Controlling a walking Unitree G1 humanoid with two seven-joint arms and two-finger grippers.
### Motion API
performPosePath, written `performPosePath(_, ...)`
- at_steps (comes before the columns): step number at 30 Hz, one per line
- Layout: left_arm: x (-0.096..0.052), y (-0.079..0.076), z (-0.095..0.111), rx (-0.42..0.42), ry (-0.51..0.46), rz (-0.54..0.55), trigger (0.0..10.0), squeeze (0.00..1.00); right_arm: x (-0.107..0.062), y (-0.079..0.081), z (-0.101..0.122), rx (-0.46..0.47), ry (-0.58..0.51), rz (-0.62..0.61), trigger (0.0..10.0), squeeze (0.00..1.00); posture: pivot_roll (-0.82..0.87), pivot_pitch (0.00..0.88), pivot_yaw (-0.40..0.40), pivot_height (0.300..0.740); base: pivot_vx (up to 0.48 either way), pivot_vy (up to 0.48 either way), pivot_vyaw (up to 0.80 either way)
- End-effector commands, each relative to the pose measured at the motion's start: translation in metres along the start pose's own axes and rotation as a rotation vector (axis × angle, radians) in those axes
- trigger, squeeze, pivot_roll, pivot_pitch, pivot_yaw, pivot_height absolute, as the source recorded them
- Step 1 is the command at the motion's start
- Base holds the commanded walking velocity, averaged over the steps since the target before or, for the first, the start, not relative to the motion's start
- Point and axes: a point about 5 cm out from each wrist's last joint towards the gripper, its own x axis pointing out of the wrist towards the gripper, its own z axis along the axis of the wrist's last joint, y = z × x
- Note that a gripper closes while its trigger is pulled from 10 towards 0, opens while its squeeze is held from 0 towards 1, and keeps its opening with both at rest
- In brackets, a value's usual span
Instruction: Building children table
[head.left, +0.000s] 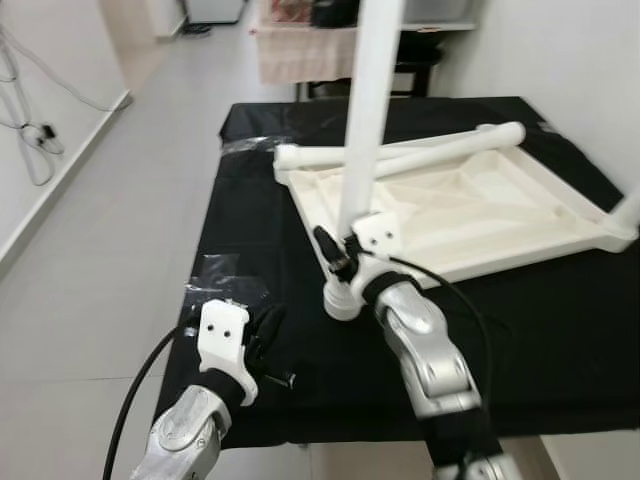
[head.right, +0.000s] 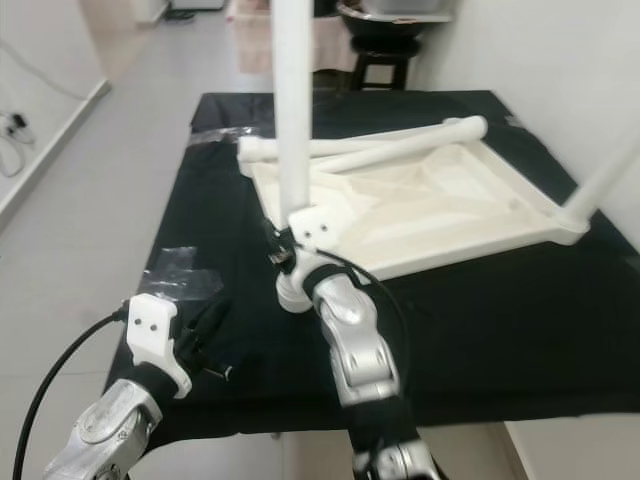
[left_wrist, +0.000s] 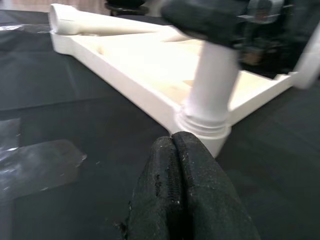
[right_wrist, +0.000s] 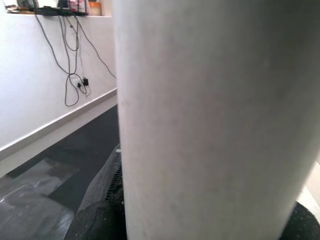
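Note:
A white children's table top (head.left: 470, 215) lies upside down on a black cloth. At its near corner a white leg (head.left: 365, 110) stands upright in its socket (left_wrist: 202, 125). My right gripper (head.left: 345, 255) is shut on that leg low down, just above the socket; the leg's surface (right_wrist: 200, 120) shows close up between the dark fingers (right_wrist: 100, 210). My left gripper (head.left: 265, 335) rests shut near the cloth's front left, empty, its fingers (left_wrist: 175, 190) pressed together and pointing at the socket. Two loose legs (head.left: 400, 152) lie across the far edge. Another leg (head.left: 628, 208) rises at the right corner.
Clear plastic wrap (head.left: 225, 280) lies on the cloth by my left gripper. Grey floor runs along the left, with cables (head.left: 35, 135) on that wall. A stool (head.right: 385, 50) stands behind the table.

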Motion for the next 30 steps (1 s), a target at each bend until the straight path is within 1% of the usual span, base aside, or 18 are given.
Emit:
performPosePath(1,-0.003,0.002,-0.003,0.0,0.009,0.015,10.0,0.0,-0.007,-0.012,-0.034,-0.041,0.165,-0.064,0.0,0.0,0.08,0.123,-0.033,0.74,0.0,0.0,0.0)
performPosePath(3,-0.003,0.002,-0.002,0.0,0.008,0.018,10.0,0.0,-0.006,-0.009,-0.034,-0.046,0.169,-0.045,0.0,0.0,0.08,0.123,-0.033,0.74,0.0,0.0,0.0)
performPosePath(5,-0.002,0.002,-0.002,-0.002,0.007,0.017,10.0,0.0,-0.005,-0.011,-0.03,-0.031,0.147,-0.06,10.0,0.0,0.08,0.124,-0.033,0.74,0.0,0.0,0.0)
performPosePath(7,-0.002,0.002,-0.002,-0.004,0.008,0.015,10.0,0.0,-0.005,-0.012,-0.028,-0.013,0.132,-0.069,10.0,0.0,0.08,0.124,-0.033,0.74,0.0,0.0,0.0)
performPosePath(8,-0.002,0.002,-0.002,-0.005,0.009,0.013,10.0,0.0,-0.005,-0.009,-0.022,0.003,0.11,-0.053,10.0,0.14,0.08,0.124,-0.026,0.74,0.0,0.0,0.0)
performPosePath(9,-0.002,0.002,-0.002,-0.005,0.009,0.013,10.0,0.0,-0.005,-0.009,-0.022,0.003,0.11,-0.053,10.0,0.14,0.08,0.124,-0.026,0.74,0.0,0.0,0.0)
performPosePath(10,-0.002,0.002,-0.002,-0.006,0.009,0.012,10.0,0.0,-0.003,-0.004,-0.012,0.029,0.062,0.023,10.0,1.0,0.08,0.124,-0.025,0.74,0.0,0.0,0.0)
performPosePath(12,-0.001,0.002,-0.002,-0.007,0.009,0.009,10.0,0.0,0.002,0.008,0.008,0.08,-0.036,0.236,10.0,1.0,0.08,0.123,-0.023,0.74,0.0,0.0,0.0)
performPosePath(13,-0.001,0.002,-0.002,-0.008,0.01,0.009,10.0,0.0,0.004,0.009,0.014,0.102,-0.056,0.326,10.0,0.07,0.08,0.122,-0.023,0.74,0.0,0.0,0.0)
performPosePath(15,-0.001,0.002,-0.002,-0.008,0.01,0.009,10.0,0.0,0.004,0.009,0.014,0.102,-0.056,0.326,10.0,0.07,0.08,0.122,-0.023,0.74,0.0,0.0,0.0)
performPosePath(16,-0.001,0.002,-0.002,-0.008,0.009,0.008,10.0,0.0,0.007,0.009,0.017,0.071,-0.064,0.417,10.0,0.0,0.08,0.122,-0.023,0.74,0.0,0.0,0.0)
performPosePath(18,-0.001,0.002,-0.002,-0.009,0.009,0.008,10.0,0.0,0.01,0.006,0.018,0.027,-0.055,0.581,10.0,0.0,0.08,0.121,-0.026,0.74,0.0,0.0,0.0)
performPosePath(19,-0.001,0.002,-0.002,-0.009,0.009,0.008,10.0,0.0,0.01,0.006,0.018,0.027,-0.055,0.581,10.0,0.0,0.08,0.121,-0.026,0.74,0.0,0.0,0.0)
performPosePath(22,-0.001,0.001,-0.002,-0.007,0.009,0.009,10.0,0.0,0.011,0.001,0.019,-0.004,-0.025,0.747,10.0,0.0,0.1,0.122,-0.032,0.74,0.0,0.0,0.0)
performPosePath(25,-0.001,0.002,-0.002,-0.006,0.009,0.01,10.0,0.0,0.012,0.0,0.02,0.012,-0.018,0.793,10.0,0.0,0.1,0.121,-0.032,0.74,0.0,0.0,0.0)
performPosePath(28,-0.002,0.002,-0.002,-0.002,0.009,0.013,10.0,0.0,0.022,-0.007,0.017,0.072,0.018,0.825,10.0,0.0,0.11,0.122,-0.035,0.74,0.0,0.0,0.0)
performPosePath(29,-0.002,0.002,-0.002,-0.001,0.01,0.013,10.0,0.0,0.024,-0.008,0.016,0.073,0.025,0.828,0.0,0.0,0.12,0.124,-0.036,0.74,0.0,0.0,0.0)
performPosePath(30,-0.002,0.002,-0.002,-0.001,0.01,0.013,10.0,0.0,0.024,-0.008,0.016,0.073,0.025,0.828,0.0,0.0,0.12,0.124,-0.036,0.74,0.0,0.0,0.0)
